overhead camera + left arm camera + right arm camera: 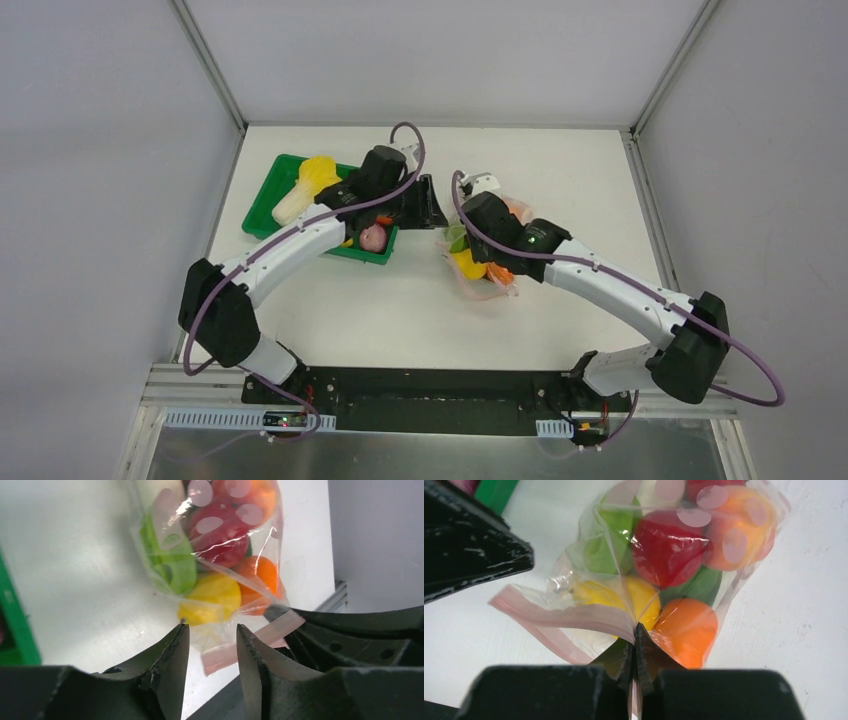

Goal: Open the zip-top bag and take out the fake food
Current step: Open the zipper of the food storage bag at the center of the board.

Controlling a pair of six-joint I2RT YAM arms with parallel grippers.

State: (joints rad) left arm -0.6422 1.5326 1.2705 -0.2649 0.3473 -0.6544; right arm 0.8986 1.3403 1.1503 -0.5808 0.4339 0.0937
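The zip-top bag [589, 615] lies on the white table, clear plastic with a pink zip strip [250, 640]. Inside it is the fake food: a red apple [666, 547], an orange [686, 630], a yellow fruit [639, 597], green leaves [611, 545] and a peach [736, 530]. My right gripper [634, 630] is shut on the pink zip strip at the bag's mouth. My left gripper [212, 630] stands partly open just in front of the free end of the strip, which shows in the gap beyond its fingertips [180, 640], unpinched. In the top view the bag [488, 270] lies under the right wrist.
A green tray [262, 205] sits at the left of the table, holding a big yellow-white cabbage [312, 180] and a small pink piece [372, 237]. The left arm reaches over the tray. Grey walls and metal posts bound the table.
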